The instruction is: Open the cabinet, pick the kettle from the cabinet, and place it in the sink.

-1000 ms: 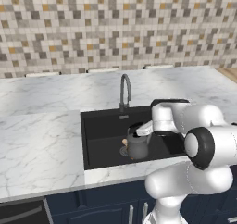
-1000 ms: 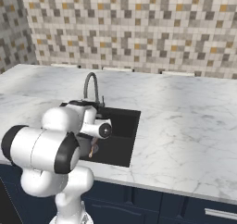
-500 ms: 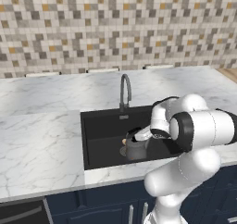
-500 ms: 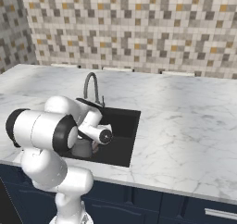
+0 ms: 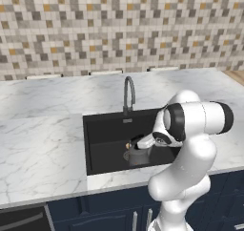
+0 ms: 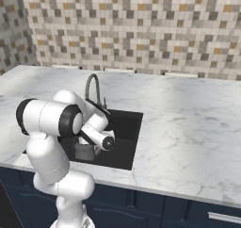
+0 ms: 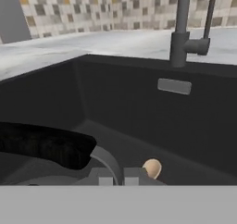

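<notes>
I saw the kettle [image 5: 137,155] down inside the black sink [image 5: 102,130], at about 5 o'clock from the faucet [image 5: 128,92], my gripper [image 5: 138,144] squeezed shut on its black handle [image 7: 46,146], marble counter [image 5: 43,144] all around

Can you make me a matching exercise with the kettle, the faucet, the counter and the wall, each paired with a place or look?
Things:
1. kettle
2. faucet
3. counter
4. wall

Descriptions:
A. white marble, around the sink
B. small mosaic tiles in grey, beige and orange
C. low in the black basin, at the gripper
D. tall grey gooseneck at the basin's back edge

Pairs: 1-C, 2-D, 3-A, 4-B
</notes>
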Tool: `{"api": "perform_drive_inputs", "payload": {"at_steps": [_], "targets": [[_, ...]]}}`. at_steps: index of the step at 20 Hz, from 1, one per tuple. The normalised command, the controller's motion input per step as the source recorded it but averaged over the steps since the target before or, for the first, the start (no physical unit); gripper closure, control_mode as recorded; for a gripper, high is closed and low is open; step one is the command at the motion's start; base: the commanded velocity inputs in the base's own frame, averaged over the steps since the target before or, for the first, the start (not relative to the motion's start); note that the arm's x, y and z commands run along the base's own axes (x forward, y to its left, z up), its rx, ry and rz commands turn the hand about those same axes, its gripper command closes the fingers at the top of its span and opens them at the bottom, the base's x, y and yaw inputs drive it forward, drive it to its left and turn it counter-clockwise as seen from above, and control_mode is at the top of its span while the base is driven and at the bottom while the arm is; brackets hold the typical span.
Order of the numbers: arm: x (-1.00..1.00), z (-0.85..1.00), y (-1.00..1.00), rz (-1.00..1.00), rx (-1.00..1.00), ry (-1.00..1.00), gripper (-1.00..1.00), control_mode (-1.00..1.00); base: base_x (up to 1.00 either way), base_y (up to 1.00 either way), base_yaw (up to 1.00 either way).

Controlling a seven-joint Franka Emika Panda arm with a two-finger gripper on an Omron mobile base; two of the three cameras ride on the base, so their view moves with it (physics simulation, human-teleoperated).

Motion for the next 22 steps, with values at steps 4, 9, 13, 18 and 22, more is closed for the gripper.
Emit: {"api": "perform_drive_inputs", "payload": {"at_steps": [4, 9, 13, 18, 22], "targets": [[0.19, -0.30, 0.00, 0.00, 0.00, 0.00, -1.00, -1.00, 0.00, 0.00, 0.00], [0.14, -0.27, 0.01, 0.00, 0.00, 0.00, -1.00, -1.00, 0.00, 0.00, 0.00], [0.12, -0.21, 0.00, 0.00, 0.00, 0.00, -1.00, -1.00, 0.00, 0.00, 0.00], [0.16, -0.20, 0.00, 0.00, -0.01, 0.00, -1.00, -1.00, 0.00, 0.00, 0.00], [0.11, -0.04, 0.00, 0.00, -0.03, 0.00, -1.00, -1.00, 0.00, 0.00, 0.00]]}}
